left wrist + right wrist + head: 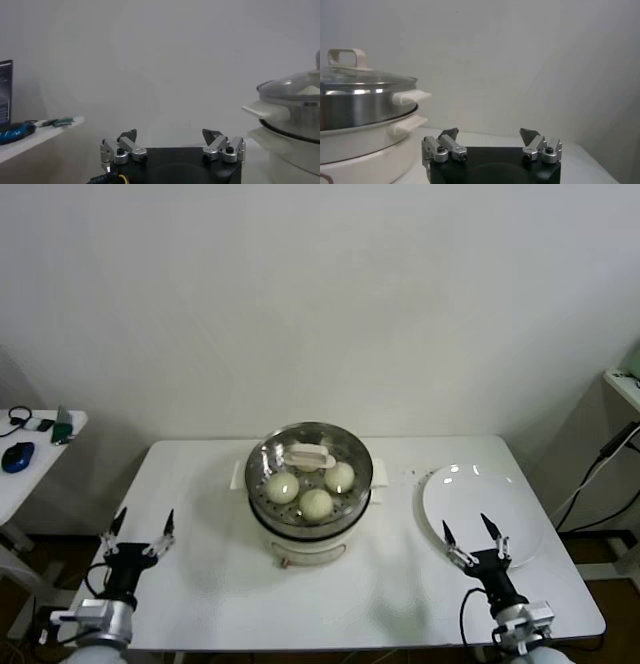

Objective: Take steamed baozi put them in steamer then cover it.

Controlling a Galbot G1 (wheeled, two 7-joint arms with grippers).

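Nearest you, the left gripper (141, 526) and right gripper (475, 536) both stand wide open and empty over the counter's (200, 594) near edge. Between them, about equally far from each, sits the steamer (310, 519), four steamed baozi (316, 503) visible inside, the cover (309, 456) already seated on top.

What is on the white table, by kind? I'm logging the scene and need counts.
Buns: 4 visible through the lid
Steamer: 1
Glass lid: 1, on the steamer
White plate: 1, bare
Total: 7
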